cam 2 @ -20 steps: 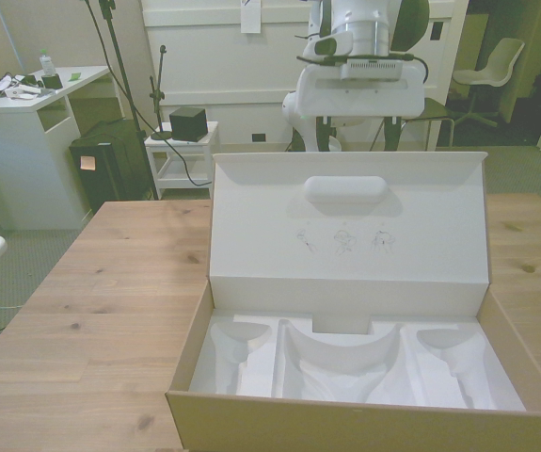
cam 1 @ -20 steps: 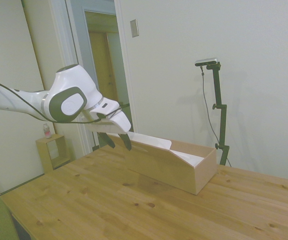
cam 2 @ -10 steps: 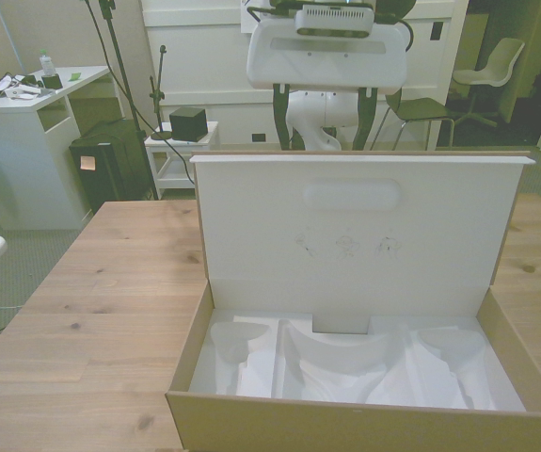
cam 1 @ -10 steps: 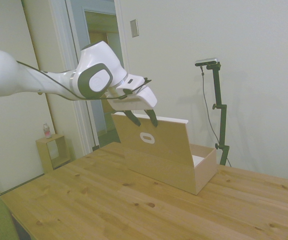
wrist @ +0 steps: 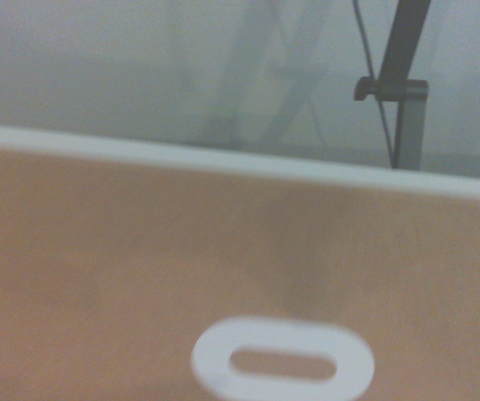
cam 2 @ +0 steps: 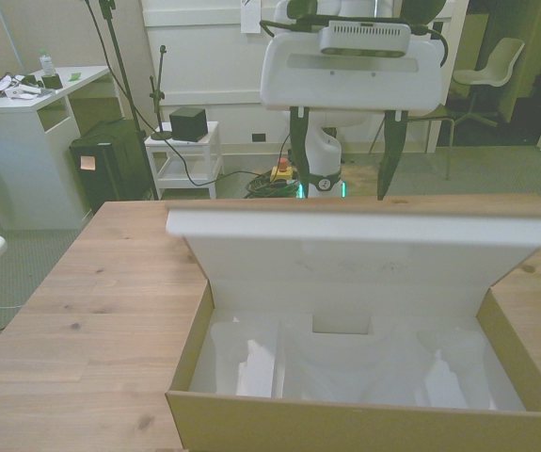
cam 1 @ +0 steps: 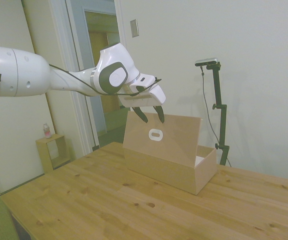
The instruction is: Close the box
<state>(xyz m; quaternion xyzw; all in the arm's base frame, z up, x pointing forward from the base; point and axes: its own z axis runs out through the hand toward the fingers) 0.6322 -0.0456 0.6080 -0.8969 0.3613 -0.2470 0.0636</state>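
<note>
Here we see the white arm (cam 1: 28,80) stretching across from behind the box's (cam 1: 170,152) long hinged side, its wrist angled down so that the gripper (cam 1: 151,115) sits at the top edge of the lid (cam 1: 161,135). The two dark fingers (cam 1: 160,114) stand well apart, with nothing held between them; in the front view they hang down behind the lid's top edge (cam 2: 364,226).

We count one table (cam 1: 108,210), one box, one lid and one small wooden cube shelf (cam 1: 51,152). The box rests on the table. Its lid is raised past upright and tips over the open tray. On the lid's brown outer face we see one oval cut-out with a white rim (wrist: 283,361); the wrist view shows it close by and blurred.

Inside the box we see a white moulded insert (cam 2: 345,363) with several hollows, and we cannot make out anything lying in them. The cube shelf stands on the floor beyond the table, well apart from the box, with one small bottle (cam 1: 46,130) on top.
</note>
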